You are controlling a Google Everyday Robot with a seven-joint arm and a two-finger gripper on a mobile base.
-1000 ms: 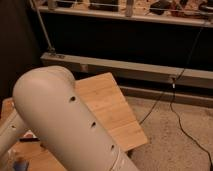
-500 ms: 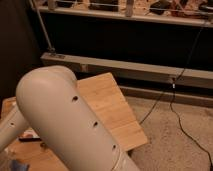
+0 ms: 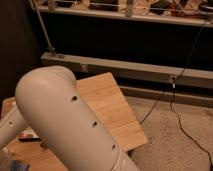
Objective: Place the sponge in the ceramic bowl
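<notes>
My own pale grey arm link (image 3: 70,125) fills the lower left of the camera view and hides most of the wooden table (image 3: 112,105). The gripper is out of view, somewhere below or behind this link. A small reddish and dark sliver (image 3: 28,136) peeks out at the arm's left edge; I cannot tell whether it is the ceramic bowl. A blue-grey patch (image 3: 13,165) shows in the bottom left corner and may be the sponge. Most of it is hidden.
The table's right corner (image 3: 142,142) ends over a speckled floor (image 3: 175,145). Black cables (image 3: 172,107) trail across that floor. A long grey rail (image 3: 150,70) and a dark wall run behind the table, with a shelf (image 3: 125,12) above.
The arm link has barely shifted. The table and the slivers beside the arm look the same.
</notes>
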